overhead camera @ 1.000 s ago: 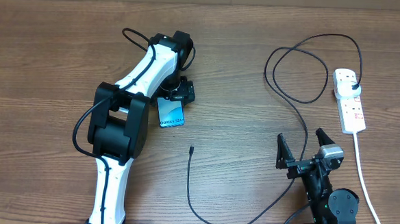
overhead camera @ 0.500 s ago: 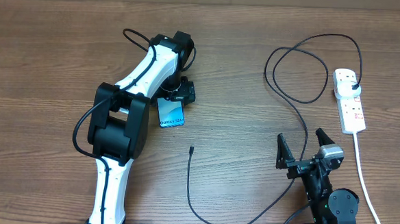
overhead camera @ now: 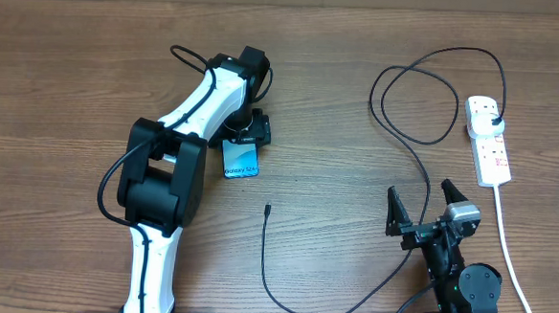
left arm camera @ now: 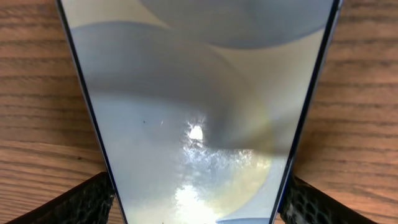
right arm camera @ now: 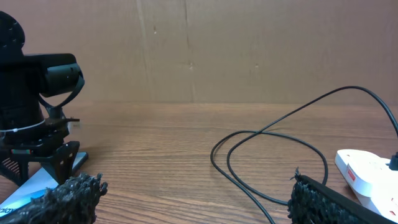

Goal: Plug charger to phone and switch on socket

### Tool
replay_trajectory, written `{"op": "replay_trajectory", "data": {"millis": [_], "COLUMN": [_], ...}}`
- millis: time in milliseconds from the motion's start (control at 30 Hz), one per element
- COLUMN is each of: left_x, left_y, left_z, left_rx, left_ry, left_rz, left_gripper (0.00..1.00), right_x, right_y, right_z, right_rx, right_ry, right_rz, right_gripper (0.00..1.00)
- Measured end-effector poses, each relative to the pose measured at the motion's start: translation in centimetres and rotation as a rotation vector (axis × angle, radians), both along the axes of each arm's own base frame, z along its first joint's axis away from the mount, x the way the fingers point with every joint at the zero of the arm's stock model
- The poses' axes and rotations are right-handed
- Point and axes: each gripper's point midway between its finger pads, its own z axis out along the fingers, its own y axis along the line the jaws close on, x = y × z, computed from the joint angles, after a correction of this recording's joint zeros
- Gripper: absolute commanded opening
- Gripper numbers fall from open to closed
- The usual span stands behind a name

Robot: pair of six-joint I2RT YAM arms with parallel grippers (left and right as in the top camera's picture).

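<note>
The phone (overhead camera: 242, 160), with a light blue screen, lies on the wooden table and fills the left wrist view (left arm camera: 199, 106). My left gripper (overhead camera: 244, 138) is closing on the phone, its black fingers (left arm camera: 196, 205) beside both long edges. The charger cable's small tip (overhead camera: 268, 210) lies free below the phone. The charger cable (overhead camera: 422, 174) loops across to its black plug (overhead camera: 493, 118), which sits in the white socket strip (overhead camera: 490, 153). My right gripper (overhead camera: 421, 202) is open and empty near the front edge. It sees the cable loop (right arm camera: 273, 134) and the strip (right arm camera: 367, 177).
The strip's white cord (overhead camera: 509, 255) runs down the right side past my right arm's base (overhead camera: 469, 286). The left arm (overhead camera: 179, 151) reaches over the table's left centre. A cardboard wall (right arm camera: 199, 50) stands behind the table.
The left arm and the phone have shifted slightly to the right. The right arm and the cable have not moved.
</note>
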Motion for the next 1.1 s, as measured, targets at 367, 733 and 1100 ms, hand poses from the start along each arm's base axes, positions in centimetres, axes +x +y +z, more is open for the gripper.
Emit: {"op": "replay_trajectory", "data": {"millis": [367, 733, 1100], "left_x": [-0.9, -2.6, -3.3], "left_y": [-0.4, -1.0, -1.3], "left_z": [-0.1, -0.1, 0.0], "left_rx": [-0.039, -0.037, -0.039], "left_ry": [0.032, 0.088, 0.103], "left_rz": [-0.075, -0.113, -0.124], "left_gripper": [0.78, 0.77, 0.91], "right_x": [0.0, 0.0, 0.0], "right_y": [0.0, 0.0, 0.0], "right_z": [0.0, 0.0, 0.0], "right_rx": [0.0, 0.0, 0.0], "right_ry": [0.0, 0.0, 0.0], "right_rz": [0.0, 0.0, 0.0], "right_gripper": [1.0, 1.0, 1.0]}}
